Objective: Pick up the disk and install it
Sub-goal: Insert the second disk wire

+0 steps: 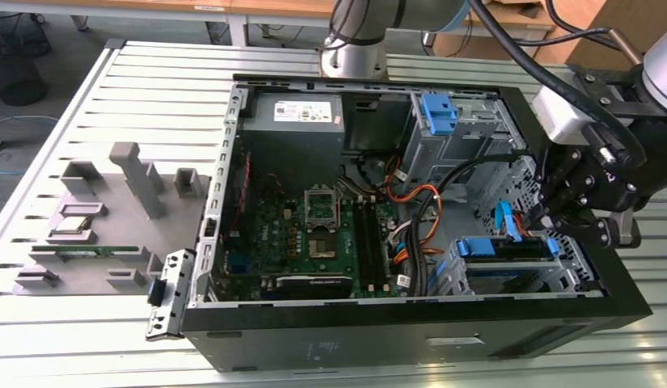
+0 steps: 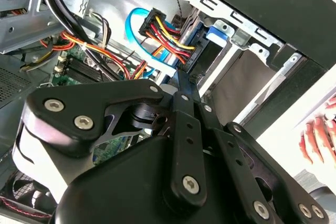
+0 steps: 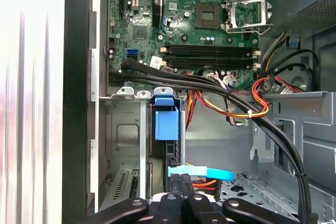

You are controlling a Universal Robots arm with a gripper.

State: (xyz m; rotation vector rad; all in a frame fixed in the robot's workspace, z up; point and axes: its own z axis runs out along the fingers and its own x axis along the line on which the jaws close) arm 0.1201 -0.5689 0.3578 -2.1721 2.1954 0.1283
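Silver hard drive in its blue plastic carrier frame sits edge-up in the metal drive cage, cables plugged in. Black gripper hovers just above — fingers look pinched together, holding nothing. Likely rigid, dense, shock-sensitive — best grasped by the carrier's blue tab.

This looks like a robotics lab or test workshop rather than a home or shop. The landmark is an open black desktop computer case lying on its side, its green motherboard and bundled cables exposed. The case rests on a table of ribbed aluminium profile slats, the kind used for mounting fixtures. Just beside the case, on the exterior view's left, sits a grey parts fixture with slots holding small components. Beyond the case stands the silver base of 1 industrial robot arm, bolted to the table. Farther behind are wooden-topped desks and a grey floor.
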